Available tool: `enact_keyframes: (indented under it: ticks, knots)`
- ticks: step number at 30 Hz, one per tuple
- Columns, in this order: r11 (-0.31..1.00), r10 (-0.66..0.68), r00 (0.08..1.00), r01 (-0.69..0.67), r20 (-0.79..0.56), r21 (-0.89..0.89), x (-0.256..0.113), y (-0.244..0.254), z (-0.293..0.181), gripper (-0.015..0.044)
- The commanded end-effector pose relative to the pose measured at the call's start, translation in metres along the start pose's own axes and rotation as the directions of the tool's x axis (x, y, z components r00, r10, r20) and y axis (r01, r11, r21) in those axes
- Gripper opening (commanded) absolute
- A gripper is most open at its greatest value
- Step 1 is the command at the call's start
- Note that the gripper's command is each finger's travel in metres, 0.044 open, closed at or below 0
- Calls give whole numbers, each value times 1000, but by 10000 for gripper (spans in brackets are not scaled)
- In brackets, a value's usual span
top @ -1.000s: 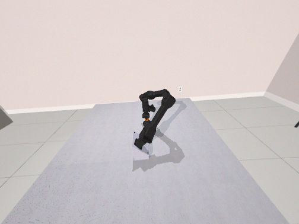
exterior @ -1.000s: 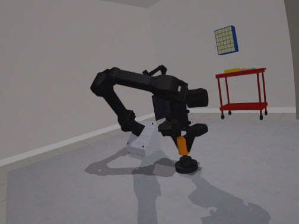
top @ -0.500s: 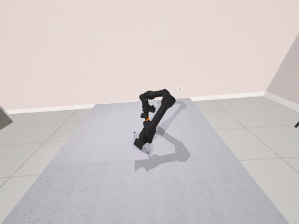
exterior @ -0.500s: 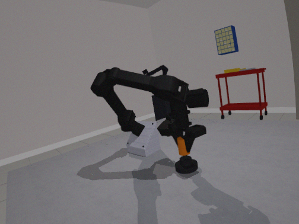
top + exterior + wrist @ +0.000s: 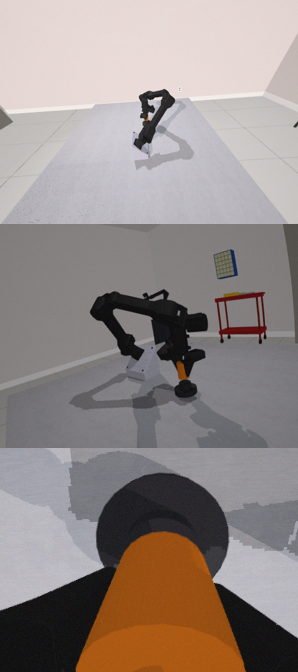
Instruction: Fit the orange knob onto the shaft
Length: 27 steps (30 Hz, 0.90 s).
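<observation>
The orange knob (image 5: 147, 118) (image 5: 182, 375) (image 5: 160, 598) is a long upright cylinder, tilted slightly in the exterior view. My gripper (image 5: 183, 370) (image 5: 161, 584) is shut on it, one finger on each side. The dark round pedestal (image 5: 185, 390) (image 5: 162, 493) stands on the floor mat directly below. The knob's lower end is right at the pedestal's narrower raised middle, with the wide base showing below it. The shaft is hidden, and I cannot tell whether its tip is inside the knob. The flat sides are not visible.
The pale sloped block (image 5: 135, 139) (image 5: 149, 363) under the arm's base stands behind the pedestal in the exterior view. A red cart (image 5: 243, 331) stands in the far background. Arm shadows fall across the grey mat (image 5: 142, 195) (image 5: 242, 372).
</observation>
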State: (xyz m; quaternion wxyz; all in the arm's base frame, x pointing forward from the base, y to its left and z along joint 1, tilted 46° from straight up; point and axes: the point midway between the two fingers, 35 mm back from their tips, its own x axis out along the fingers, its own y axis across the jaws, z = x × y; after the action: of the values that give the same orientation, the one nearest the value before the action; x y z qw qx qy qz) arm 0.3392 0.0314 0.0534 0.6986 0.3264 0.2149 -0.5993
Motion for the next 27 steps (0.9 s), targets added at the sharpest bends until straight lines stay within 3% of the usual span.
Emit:
enact_keyframes:
  ticks: [1, 7, 13, 27]
  knots:
    - [1000, 0, 1000, 0, -1, -1, -2, 0, 0, 0]
    - [1000, 0, 1000, 0, -1, 25, -4, 1, 1, 0]
    - [978, 0, 1000, 1, -1, 207, -4, 3, -1, 0]
    - [978, 0, 1000, 1, -1, 207, -1, 3, -1, 0]
